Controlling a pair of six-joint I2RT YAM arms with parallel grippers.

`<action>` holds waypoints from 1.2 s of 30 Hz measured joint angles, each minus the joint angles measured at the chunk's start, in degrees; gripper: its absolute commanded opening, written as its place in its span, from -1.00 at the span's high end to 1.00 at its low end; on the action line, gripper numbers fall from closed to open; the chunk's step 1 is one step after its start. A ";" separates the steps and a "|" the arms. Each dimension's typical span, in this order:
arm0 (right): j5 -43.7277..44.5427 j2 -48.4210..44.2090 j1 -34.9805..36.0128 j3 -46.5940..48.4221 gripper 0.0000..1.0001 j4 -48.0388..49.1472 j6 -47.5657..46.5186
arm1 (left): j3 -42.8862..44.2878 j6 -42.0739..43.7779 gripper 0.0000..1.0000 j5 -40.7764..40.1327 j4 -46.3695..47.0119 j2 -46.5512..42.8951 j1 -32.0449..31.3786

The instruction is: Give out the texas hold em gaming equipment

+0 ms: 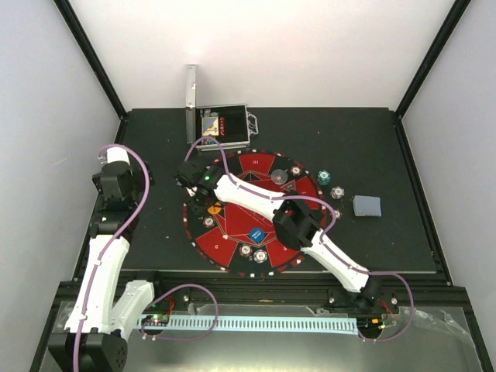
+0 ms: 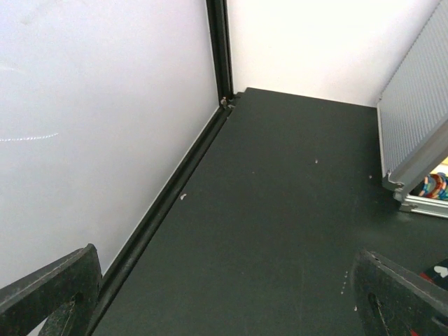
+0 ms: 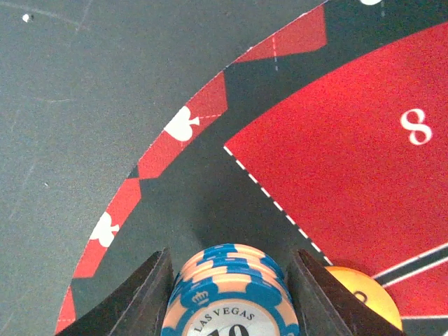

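Chips in a short stack (image 3: 234, 299), blue and peach with "LAS VEGAS" on the top face, sit clamped between the two fingers of the right gripper (image 3: 232, 276). The fingers press the striped edges from both sides, so I judge the stack is taken as one piece, not chip by chip. The right arm reaches across the round red-and-black mat (image 1: 232, 242) to its left side. The stack hangs low over the dark band beside the red field marked 8, close to the border with white club signs. Whether it touches the mat, I cannot tell. An orange disc (image 3: 364, 302) lies on the mat just beside the right finger.

Other equipment lies spread around. One teal chip is at the right rim of the mat and two pale chips (image 1: 246, 250) at its near rim. The grey-blue cards (image 1: 366, 205) are on the table (image 1: 387, 155), apart from the mat on the right. It seems each seat gets its own portion and this stack is for the left seat. The step in hand is probably to set it down.

The left gripper (image 2: 224, 304) is spread wide and holds nothing. It faces the far left corner of the table, near the silver case (image 1: 225, 125). I think it stands there to be out of the way of the other arm.
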 measured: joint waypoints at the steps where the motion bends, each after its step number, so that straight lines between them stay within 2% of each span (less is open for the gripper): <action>1: -0.13 0.37 0.00 0.33 0.21 0.07 -0.04 | 0.00 0.00 -0.98 -0.20 0.00 0.00 0.13; 21: -0.79 4.42 0.26 3.58 0.17 0.57 -2.69 | 0.00 0.04 -0.98 -0.74 0.00 0.00 0.50; 29: -0.57 4.63 0.57 3.93 -0.28 0.96 -4.13 | 0.00 0.07 -0.98 -0.74 0.00 0.00 0.50; 36: -1.62 4.55 0.81 3.93 -0.54 1.88 -5.07 | 0.00 0.09 -0.98 -0.72 0.00 0.00 0.50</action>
